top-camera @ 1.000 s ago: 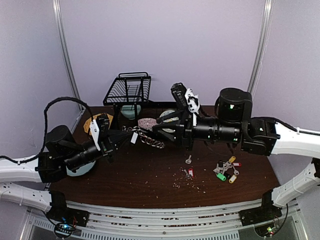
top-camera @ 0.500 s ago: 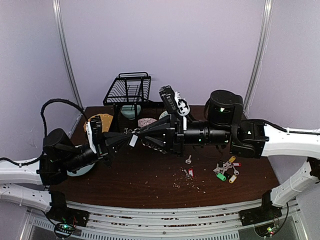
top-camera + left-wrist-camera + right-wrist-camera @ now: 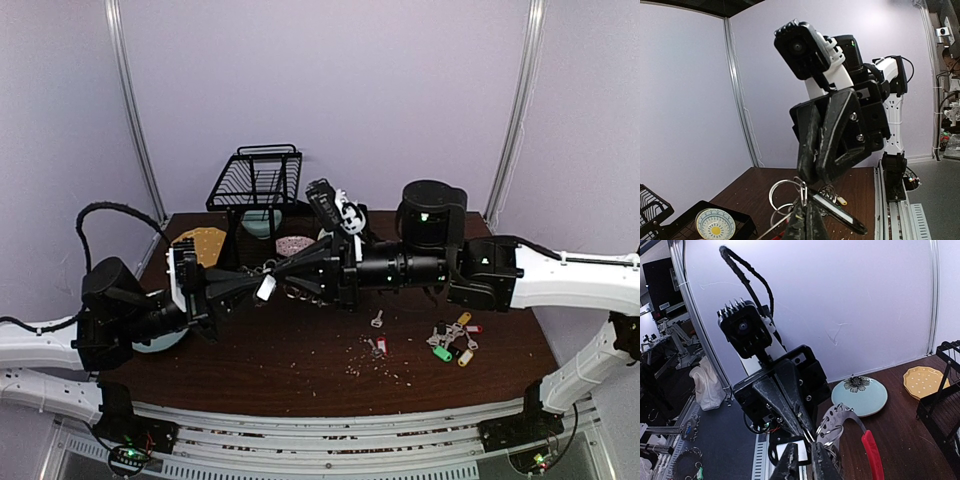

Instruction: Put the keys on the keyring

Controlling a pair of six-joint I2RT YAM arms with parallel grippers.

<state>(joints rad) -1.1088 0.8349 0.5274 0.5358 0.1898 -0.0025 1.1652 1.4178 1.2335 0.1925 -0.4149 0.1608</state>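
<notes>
My left gripper is shut on a small split ring of the keyring, whose red arc and grey metal hang beside it. A key with a black-framed white tag dangles from that ring and is also seen in the top view as the white tag. My right gripper meets the left one tip to tip. Its fingers are pinched nearly together on the same split ring. More keys with coloured tags and two loose keys lie on the table at the right.
A black wire basket stands at the back. A teal flower plate and a yellow plate lie at the left. A pink dish lies behind the grippers. A patterned bowl sits in a black tray. Crumbs dot the table near the front.
The right arm moved left until its fingertips met the left gripper, and its jaws narrowed there. The left gripper shifted slightly forward, still holding the ring.
</notes>
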